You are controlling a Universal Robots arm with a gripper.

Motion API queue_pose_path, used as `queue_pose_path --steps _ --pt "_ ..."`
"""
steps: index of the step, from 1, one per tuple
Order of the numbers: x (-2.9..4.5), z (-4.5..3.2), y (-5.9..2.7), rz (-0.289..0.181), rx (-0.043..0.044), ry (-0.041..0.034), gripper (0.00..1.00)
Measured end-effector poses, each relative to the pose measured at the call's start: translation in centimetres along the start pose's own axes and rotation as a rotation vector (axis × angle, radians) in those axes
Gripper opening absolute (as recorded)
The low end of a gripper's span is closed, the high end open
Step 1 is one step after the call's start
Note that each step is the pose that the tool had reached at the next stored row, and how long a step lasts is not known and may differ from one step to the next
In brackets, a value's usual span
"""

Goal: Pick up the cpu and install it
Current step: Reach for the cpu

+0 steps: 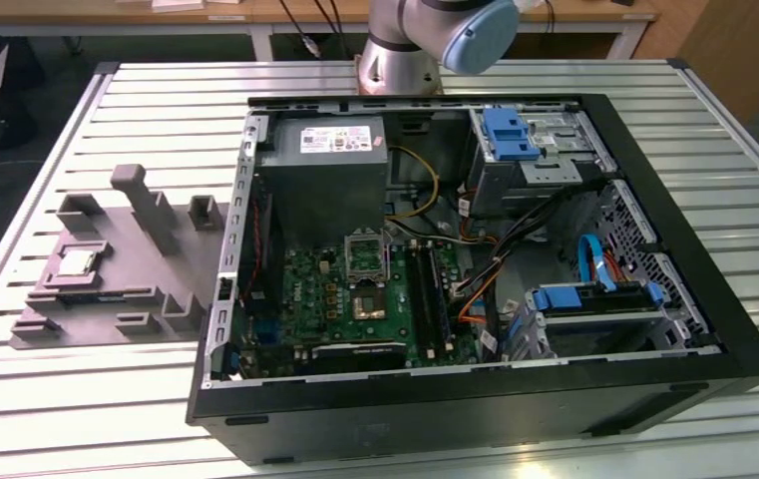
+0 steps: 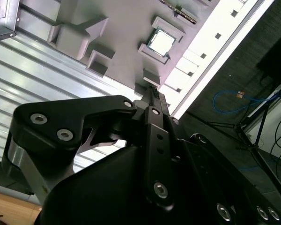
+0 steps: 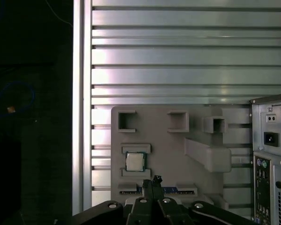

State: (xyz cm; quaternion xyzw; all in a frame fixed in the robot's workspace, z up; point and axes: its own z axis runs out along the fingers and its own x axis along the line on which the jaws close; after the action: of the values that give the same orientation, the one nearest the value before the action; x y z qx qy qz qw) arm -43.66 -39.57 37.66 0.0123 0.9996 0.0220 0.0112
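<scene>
The gripper (image 3: 152, 182) hung over one edge of the grey holder (image 3: 164, 140), its tips closed together and empty. In the second wrist view its black body hid a large part of the table (image 2: 18, 70). The cpu (image 3: 135, 161) lay flat in a square pocket of the holder, near the gripper but apart from it. In the exterior view the holder stood on the slatted table at the exterior view's left of the computer case (image 1: 698, 329), and the arm (image 1: 433, 30) was cut off by the picture edge. The socket frame (image 1: 366, 254) inside the case was too small to read clearly.
</scene>
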Motion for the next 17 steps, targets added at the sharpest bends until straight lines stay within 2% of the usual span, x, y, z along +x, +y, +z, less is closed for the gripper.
queue_pose_path --steps 11,17 --pt "0.03 0.00 0.00 0.000 0.0001 0.0001 0.11" --pt "0.95 -0.01 0.02 0.000 0.0000 0.0000 0.11"
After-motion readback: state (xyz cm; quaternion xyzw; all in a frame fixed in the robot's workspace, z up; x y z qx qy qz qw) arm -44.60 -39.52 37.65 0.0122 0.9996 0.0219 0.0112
